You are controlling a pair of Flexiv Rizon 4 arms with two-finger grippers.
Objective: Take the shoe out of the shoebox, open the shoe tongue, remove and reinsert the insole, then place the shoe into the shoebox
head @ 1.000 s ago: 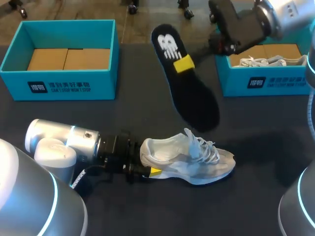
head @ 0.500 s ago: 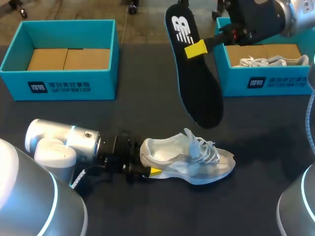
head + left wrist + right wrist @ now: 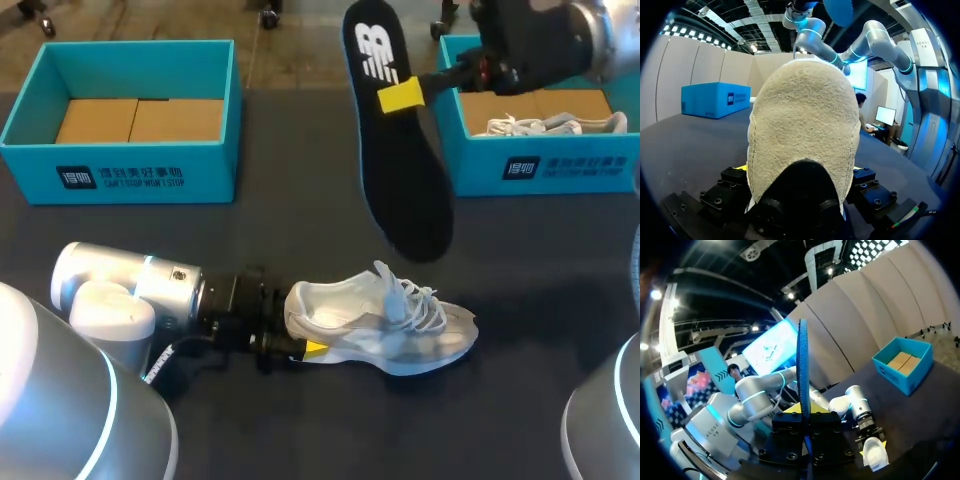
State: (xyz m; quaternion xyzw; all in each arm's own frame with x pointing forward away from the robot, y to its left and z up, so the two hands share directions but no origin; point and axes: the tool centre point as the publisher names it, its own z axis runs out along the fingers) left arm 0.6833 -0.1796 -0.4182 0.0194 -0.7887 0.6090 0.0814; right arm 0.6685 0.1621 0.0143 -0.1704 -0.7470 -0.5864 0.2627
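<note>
A light grey sneaker (image 3: 385,325) lies on its sole on the dark table (image 3: 290,220), toe pointing right. My left gripper (image 3: 300,335) is at its heel, jaws wide, one yellow tip against the near side. From the left wrist, the beige heel (image 3: 802,130) fills the gap between both fingers. My right gripper (image 3: 402,96) is shut on a black insole (image 3: 400,170) with a white logo, held in the air above and behind the sneaker. The right wrist view shows the insole (image 3: 803,365) edge-on between the fingers, and the sneaker (image 3: 874,452) below.
A teal shoebox (image 3: 120,150) with cardboard inside stands at the back left. A second teal shoebox (image 3: 540,165) at the back right holds another pale shoe (image 3: 540,125), just under my right arm. Bare table lies between the boxes.
My right gripper has carried the insole up and to the right, away from the sneaker, turning it more upright. The left arm and sneaker have not moved.
</note>
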